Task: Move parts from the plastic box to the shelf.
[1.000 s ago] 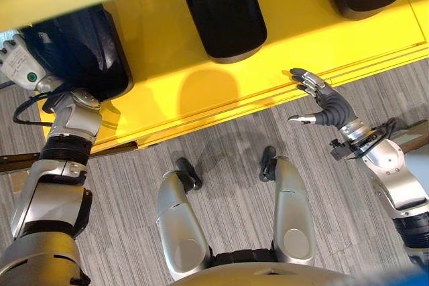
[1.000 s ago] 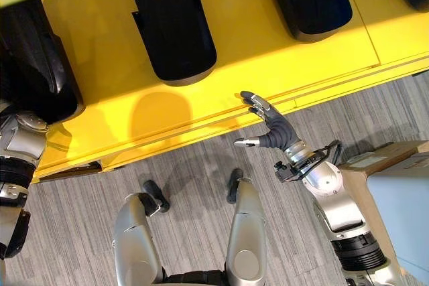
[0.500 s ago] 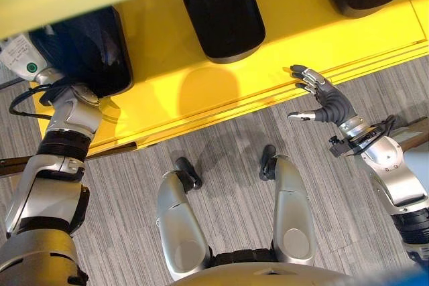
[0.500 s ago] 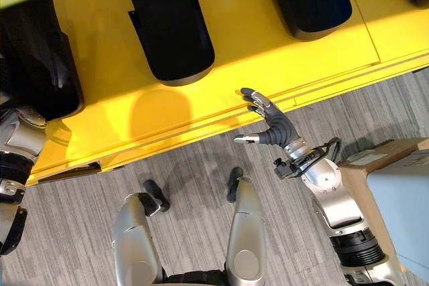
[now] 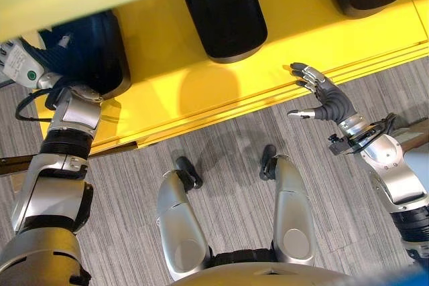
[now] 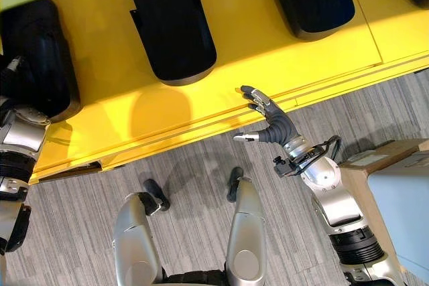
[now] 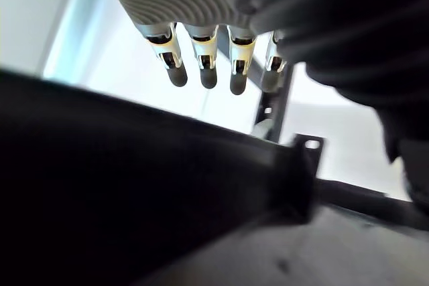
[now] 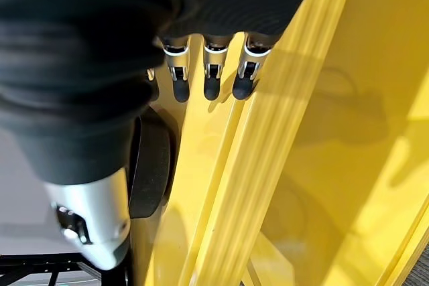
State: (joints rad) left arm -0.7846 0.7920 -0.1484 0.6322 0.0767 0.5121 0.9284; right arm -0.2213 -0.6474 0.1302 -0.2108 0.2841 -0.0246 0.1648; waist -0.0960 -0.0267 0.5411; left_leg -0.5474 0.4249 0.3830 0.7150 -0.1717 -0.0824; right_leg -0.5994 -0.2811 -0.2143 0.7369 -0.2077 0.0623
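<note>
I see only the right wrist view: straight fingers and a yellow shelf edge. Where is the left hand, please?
Observer: The left hand is at the left end of the shelf, at the leftmost black part.
Operator: Does it grip that part?
Observer: It does not look so. In its wrist view the fingers stand straight above the part, not curled round it.
Operator: Is another part close to it?
Observer: Yes, a second black part lies on the shelf to its right, apart from it.
</note>
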